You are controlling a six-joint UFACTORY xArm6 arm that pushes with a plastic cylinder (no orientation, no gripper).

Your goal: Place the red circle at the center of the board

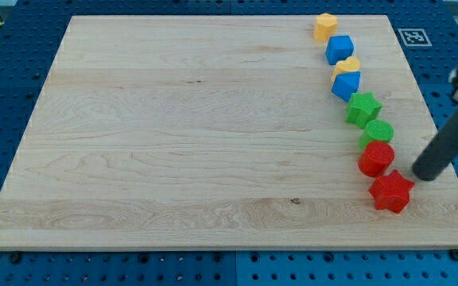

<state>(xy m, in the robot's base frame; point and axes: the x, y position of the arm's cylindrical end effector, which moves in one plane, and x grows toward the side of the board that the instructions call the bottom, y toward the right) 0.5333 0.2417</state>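
The red circle [376,158] lies on the wooden board [197,135] near the view's right edge, low down. A red star [391,191] sits just below and to its right. A green circle [377,133] touches the red circle from above. My tip [425,174] is the lower end of a dark rod that comes in from the view's right. It stands to the right of the red circle, a short gap away, and just above-right of the red star.
A column of blocks runs up the right side: a green star [364,107], a blue block [346,84], a yellow block [347,66] partly behind it, a blue block [340,48], a yellow hexagon [325,26]. A tag marker [412,36] sits at the top right corner.
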